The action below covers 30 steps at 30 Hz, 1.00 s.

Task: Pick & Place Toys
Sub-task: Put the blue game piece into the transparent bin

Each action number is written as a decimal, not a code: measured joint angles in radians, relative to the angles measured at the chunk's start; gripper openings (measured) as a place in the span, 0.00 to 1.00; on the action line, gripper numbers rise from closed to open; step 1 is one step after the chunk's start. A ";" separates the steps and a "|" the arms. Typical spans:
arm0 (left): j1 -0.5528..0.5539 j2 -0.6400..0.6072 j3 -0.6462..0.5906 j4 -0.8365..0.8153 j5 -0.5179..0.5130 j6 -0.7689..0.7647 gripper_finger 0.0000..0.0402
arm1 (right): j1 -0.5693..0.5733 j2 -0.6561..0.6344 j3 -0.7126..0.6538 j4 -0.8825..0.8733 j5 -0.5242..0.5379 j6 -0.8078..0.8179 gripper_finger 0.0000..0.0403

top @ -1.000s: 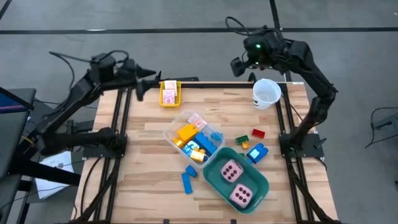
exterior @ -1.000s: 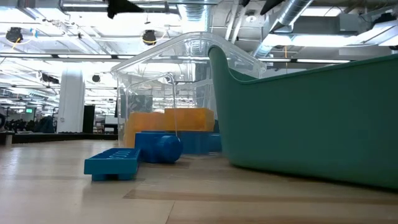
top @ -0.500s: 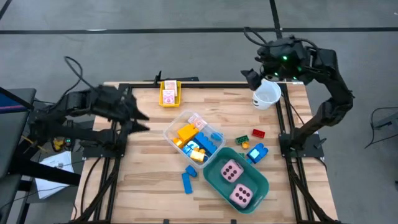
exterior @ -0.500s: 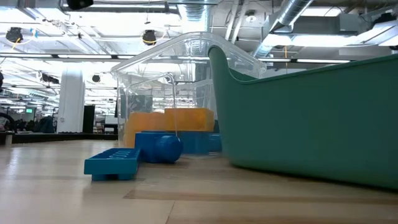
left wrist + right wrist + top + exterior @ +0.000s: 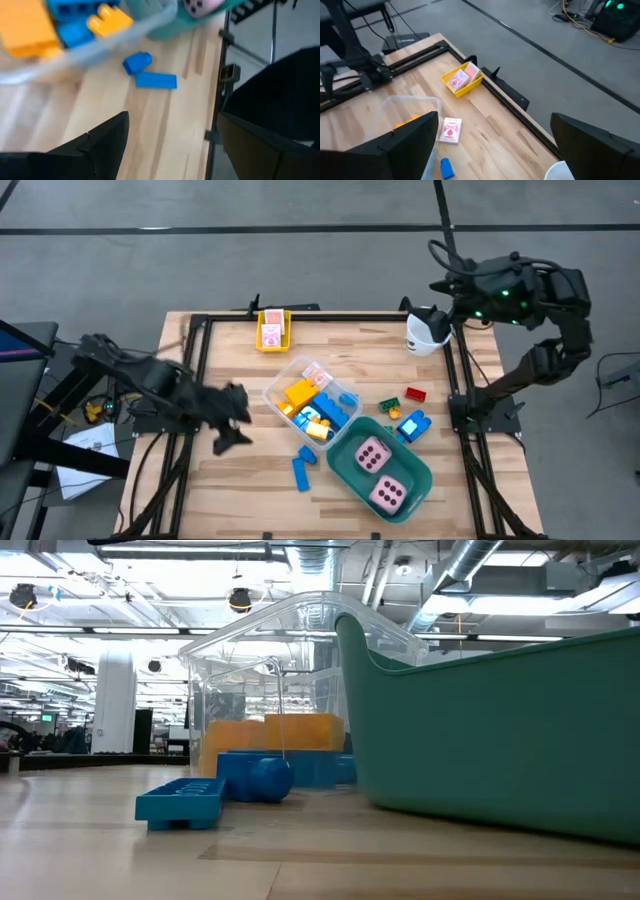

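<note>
High view: left gripper open, well above the table's left edge, empty. Loose blue bricks near the front edge, in front of clear container, left of teal tub; dice inside the tub. Right gripper open, parked over the white cup, back right corner. Left wrist view: flat blue brick just ahead; probably best to square up across its narrow side, then drop.

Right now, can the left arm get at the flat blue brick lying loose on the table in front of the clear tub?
Probably yes. The left gripper is open over bare wood just left of the clear tub, and the flat blue brick lies loose nearby with only a small blue brick beside it. Nothing stands between them.
</note>
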 joint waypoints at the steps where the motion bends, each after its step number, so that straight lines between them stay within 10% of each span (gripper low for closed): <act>1: -0.022 0.030 0.000 0.015 0.000 -0.012 0.74 | 0.007 -0.004 0.000 0.000 0.002 0.005 0.93; 16: -0.349 0.467 0.000 0.412 -0.127 -0.165 0.74 | 0.087 -0.016 0.000 -0.030 0.048 0.026 0.93; 30: -0.273 0.790 0.000 0.690 -0.271 -0.073 0.73 | 0.087 -0.016 0.000 -0.029 0.048 0.020 0.93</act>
